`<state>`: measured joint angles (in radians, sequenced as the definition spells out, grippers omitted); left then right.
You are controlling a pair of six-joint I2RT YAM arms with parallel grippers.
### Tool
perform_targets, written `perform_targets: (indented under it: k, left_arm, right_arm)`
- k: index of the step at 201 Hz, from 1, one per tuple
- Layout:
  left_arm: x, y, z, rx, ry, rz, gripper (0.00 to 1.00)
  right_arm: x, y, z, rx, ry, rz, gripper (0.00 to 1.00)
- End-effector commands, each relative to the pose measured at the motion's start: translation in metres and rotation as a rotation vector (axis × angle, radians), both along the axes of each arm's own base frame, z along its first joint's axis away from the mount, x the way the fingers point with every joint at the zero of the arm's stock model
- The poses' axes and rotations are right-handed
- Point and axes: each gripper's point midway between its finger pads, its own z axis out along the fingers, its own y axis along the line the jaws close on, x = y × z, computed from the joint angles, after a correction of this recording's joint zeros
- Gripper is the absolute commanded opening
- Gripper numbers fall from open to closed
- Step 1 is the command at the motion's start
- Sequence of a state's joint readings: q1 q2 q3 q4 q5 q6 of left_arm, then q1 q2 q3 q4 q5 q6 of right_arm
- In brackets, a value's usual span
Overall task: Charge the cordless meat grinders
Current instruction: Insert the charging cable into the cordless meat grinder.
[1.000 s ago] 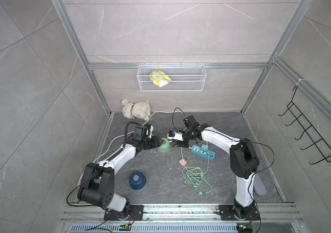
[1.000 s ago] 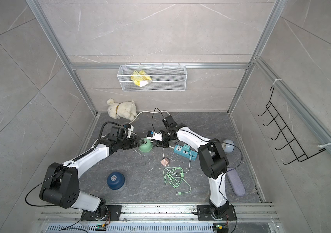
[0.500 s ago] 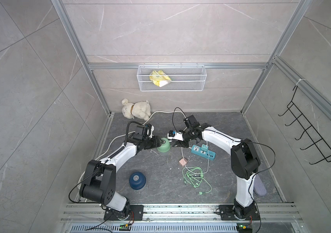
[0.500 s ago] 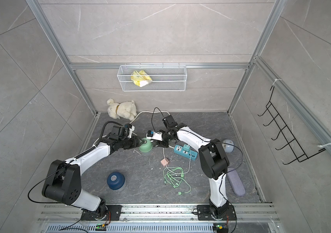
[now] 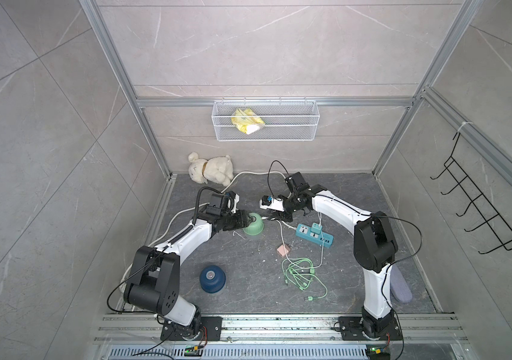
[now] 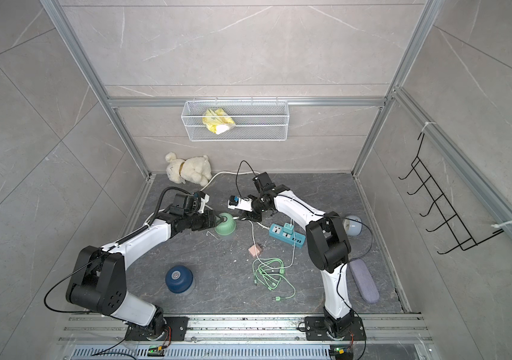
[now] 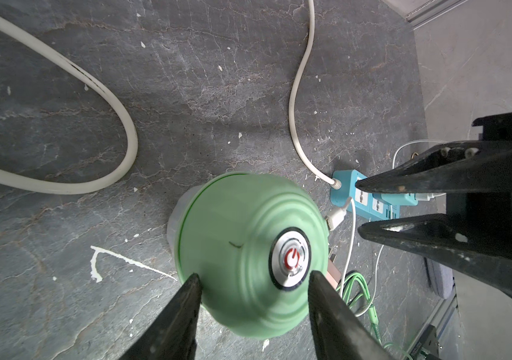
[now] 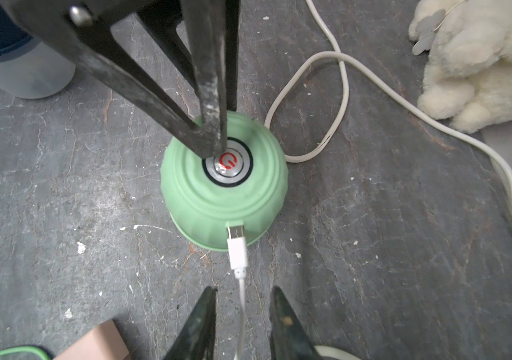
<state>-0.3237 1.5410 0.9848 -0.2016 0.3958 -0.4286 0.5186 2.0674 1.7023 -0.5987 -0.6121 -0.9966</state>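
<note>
Mint grinder [image 7: 242, 255]: left gripper [image 7: 251, 276] fingers apart, narrowing onto dome; right gripper [image 8: 243, 288] fingers apart, white plug [image 8: 237, 252] looks half-seated.

Tight around the mint green grinder [image 5: 253, 225]: capped from above by the left gripper [image 7: 254, 275], fingers spread over the dome, and faced on the port side by the right gripper [image 8: 243, 289], fingers apart with the thin white cable [image 8: 242, 296] running between them. Blocked at the base rim by the white plug [image 8: 237, 249]. Ringed behind by loops of thick white cord [image 7: 132, 140], with the plush toy [image 5: 211, 170] against the back wall. Cluttered toward the right arm by the teal power strip [image 5: 314, 234], pink cube [image 5: 283, 250] and tangled green cable [image 5: 300, 274]. Open, bare floor all around the navy grinder [image 5: 212, 278], well apart from the rest.
</note>
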Motion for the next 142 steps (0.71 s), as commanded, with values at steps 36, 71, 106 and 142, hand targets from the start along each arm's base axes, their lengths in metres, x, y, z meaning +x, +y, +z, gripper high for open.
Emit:
perform_targets:
  k: [36,71,106,142]
  left_arm:
    - [0.008,-0.006,0.015,-0.014,-0.042,-0.041,0.55]
    - [0.008,-0.006,0.014,-0.01,-0.041,-0.047,0.54]
    - [0.008,-0.006,0.012,-0.004,-0.037,-0.053,0.52]
    - [0.008,-0.008,0.01,-0.003,-0.034,-0.062,0.51]
  right_arm:
    - [-0.004,0.004,-0.015,-0.056,0.021,0.032,0.3]
    - [-0.002,0.009,-0.017,-0.058,0.022,0.039,0.26]
    - [-0.004,0.011,-0.017,-0.061,0.029,0.046,0.18]
    - [-0.007,0.013,-0.016,-0.06,0.035,0.049,0.12]
